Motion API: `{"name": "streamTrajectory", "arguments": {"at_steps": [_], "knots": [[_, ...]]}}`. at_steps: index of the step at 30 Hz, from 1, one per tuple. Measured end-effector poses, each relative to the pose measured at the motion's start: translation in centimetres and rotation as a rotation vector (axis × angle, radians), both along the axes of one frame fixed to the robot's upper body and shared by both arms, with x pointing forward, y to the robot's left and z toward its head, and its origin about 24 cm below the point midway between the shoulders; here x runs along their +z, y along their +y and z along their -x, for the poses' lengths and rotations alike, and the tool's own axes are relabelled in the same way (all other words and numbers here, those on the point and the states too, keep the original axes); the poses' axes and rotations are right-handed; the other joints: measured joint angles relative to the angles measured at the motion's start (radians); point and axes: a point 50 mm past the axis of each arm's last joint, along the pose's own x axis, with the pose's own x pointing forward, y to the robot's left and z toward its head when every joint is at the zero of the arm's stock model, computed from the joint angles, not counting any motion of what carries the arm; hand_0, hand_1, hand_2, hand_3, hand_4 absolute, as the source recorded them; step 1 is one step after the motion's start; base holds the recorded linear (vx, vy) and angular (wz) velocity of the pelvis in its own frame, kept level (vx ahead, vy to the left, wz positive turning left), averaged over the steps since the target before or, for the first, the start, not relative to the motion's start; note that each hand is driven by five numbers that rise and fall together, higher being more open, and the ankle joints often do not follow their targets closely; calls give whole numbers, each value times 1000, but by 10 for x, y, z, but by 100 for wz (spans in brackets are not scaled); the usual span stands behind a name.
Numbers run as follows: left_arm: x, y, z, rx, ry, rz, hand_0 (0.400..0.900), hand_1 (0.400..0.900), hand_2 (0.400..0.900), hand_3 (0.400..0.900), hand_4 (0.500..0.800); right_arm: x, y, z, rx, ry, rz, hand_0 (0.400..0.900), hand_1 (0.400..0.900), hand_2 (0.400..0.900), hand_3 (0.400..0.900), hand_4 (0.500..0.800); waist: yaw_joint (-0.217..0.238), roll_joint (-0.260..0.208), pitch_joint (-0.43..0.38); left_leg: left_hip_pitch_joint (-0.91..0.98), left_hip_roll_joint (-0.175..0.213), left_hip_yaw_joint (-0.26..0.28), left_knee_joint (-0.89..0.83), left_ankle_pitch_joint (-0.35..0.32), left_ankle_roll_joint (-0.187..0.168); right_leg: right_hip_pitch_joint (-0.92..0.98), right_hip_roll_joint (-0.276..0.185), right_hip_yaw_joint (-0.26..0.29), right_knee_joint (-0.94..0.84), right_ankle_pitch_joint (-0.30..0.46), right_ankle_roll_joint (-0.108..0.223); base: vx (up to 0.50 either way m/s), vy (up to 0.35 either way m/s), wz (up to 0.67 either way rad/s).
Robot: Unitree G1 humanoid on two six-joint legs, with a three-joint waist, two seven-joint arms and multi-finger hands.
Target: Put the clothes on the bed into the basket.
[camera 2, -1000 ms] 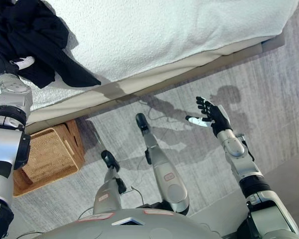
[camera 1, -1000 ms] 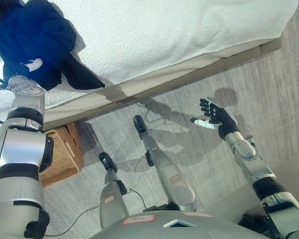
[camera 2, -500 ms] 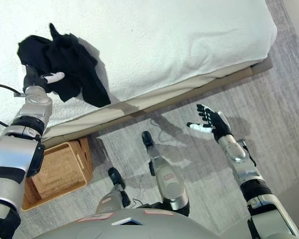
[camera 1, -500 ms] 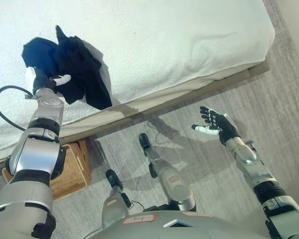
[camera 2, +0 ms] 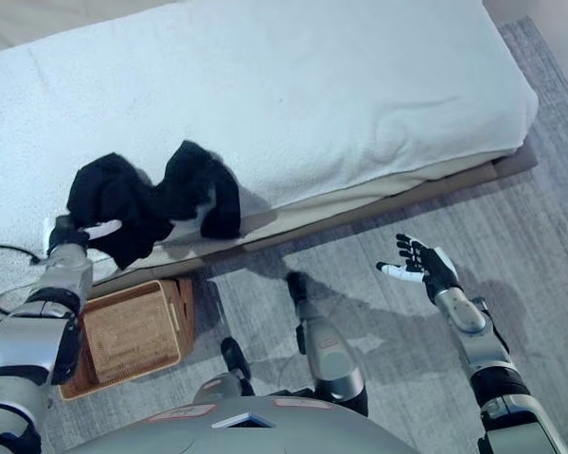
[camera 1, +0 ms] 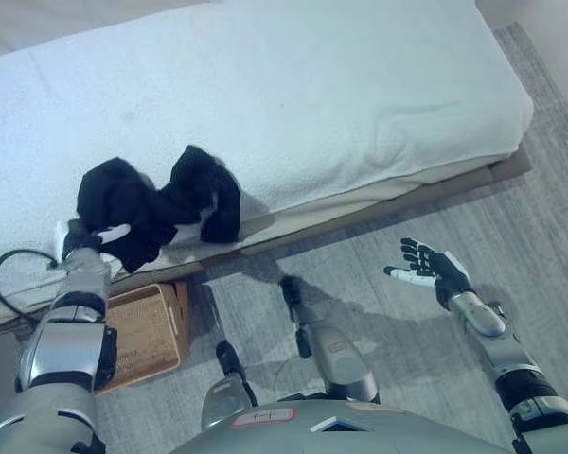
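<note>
A bundle of black clothes hangs at the near edge of the white bed, held up by my left hand, whose fingers are curled into the cloth. A woven basket sits on the floor just below and slightly right of that hand, against the bed's side. My right hand floats open over the grey floor at the right, holding nothing.
The bed's beige base runs along the grey carpet. The basket is open at the top and tucked close to the bed frame.
The camera has tilted, so more of the bed shows. My left hand has drawn the black clothes toward the bed's near edge, closer to the basket. The right hand stays open.
</note>
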Motion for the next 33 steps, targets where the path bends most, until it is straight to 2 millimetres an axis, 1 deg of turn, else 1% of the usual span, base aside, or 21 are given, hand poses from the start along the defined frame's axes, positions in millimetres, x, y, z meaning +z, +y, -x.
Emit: {"name": "streamTrajectory", "arguments": {"at_steps": [3,5,7,9,13,15,18,23,26,29,30,31,33], "knots": [[-3,22,26,52,48,-30,400,400,400,400,500,-2,-2,4,8,19,14,900,900,900,900,800,14,-9,-7,12,2,-11,0,0,0,25,-2,-9,-11,0,0,-22,-11,10],[-1,37,43,79,83,-68,400,400,400,400,500,-4,-5,8,0,34,14,900,900,900,900,800,33,-21,-15,16,5,-14,0,0,0,34,-1,-18,-13,0,0,-8,4,2],[2,54,63,144,106,-82,400,400,400,400,500,-5,-7,12,-5,42,16,900,900,900,900,800,33,-33,-22,18,8,-23,0,0,0,42,-1,-28,-16,0,0,0,0,0],[4,67,82,184,150,-112,400,400,400,400,500,-5,-10,14,-17,45,22,900,900,900,900,800,49,-44,-30,24,8,-24,0,0,0,48,0,-29,-16,0,0,0,0,0],[2,84,121,240,248,-159,400,400,400,400,500,-4,-12,17,-15,49,29,900,900,900,900,800,59,-60,-40,45,9,-25,0,-2,-2,71,0,-31,-19,-1,0,0,0,0],[-2,88,141,283,290,-152,400,400,400,400,500,-5,-12,17,-11,54,26,900,900,900,900,800,71,-67,-44,48,9,-27,0,-3,-3,77,-1,-31,-21,-2,-1,32,19,2],[-7,91,161,340,312,-124,400,400,400,400,500,-7,-12,21,-3,71,24,900,900,900,900,800,82,-74,-49,52,11,-31,0,-4,-4,85,0,-32,-23,-3,-1,3,19,4],[-18,91,200,408,407,-85,400,400,400,400,500,-9,-12,24,7,85,31,900,900,900,900,800,96,-81,-54,56,11,-34,0,-5,-4,90,0,-35,-25,-3,-1,-1,10,2],[-21,90,208,437,426,-60,400,400,400,400,500,-10,-13,27,6,93,33,900,900,900,900,800,107,-84,-55,57,12,-34,0,-5,-4,91,0,-35,-25,-3,-1,0,0,0],[-22,90,209,435,430,-53,400,400,400,400,500,-9,-13,26,9,92,32,900,900,900,900,800,111,-86,-57,60,13,-39,0,-5,-4,98,0,-39,-25,-3,-1,1,4,4],[-22,89,209,434,432,-51,584,584,584,584,611,-9,-13,25,12,92,30,900,900,900,900,800,110,-87,-58,63,13,-40,0,-5,-4,102,0,-40,-26,-3,-1,0,0,0],[-22,89,209,431,434,-52,900,900,900,900,800,-9,-13,25,17,93,28,900,900,900,900,800,110,-88,-58,65,13,-41,0,-6,-2,104,0,-41,-26,-3,-1,4,10,-3],[-22,89,207,428,431,-51,900,900,900,900,800,-9,-13,25,19,93,27,900,900,900,900,800,109,-93,-62,65,13,-41,0,-6,-2,104,0,-40,-27,-3,-1,14,15,-5]]}}
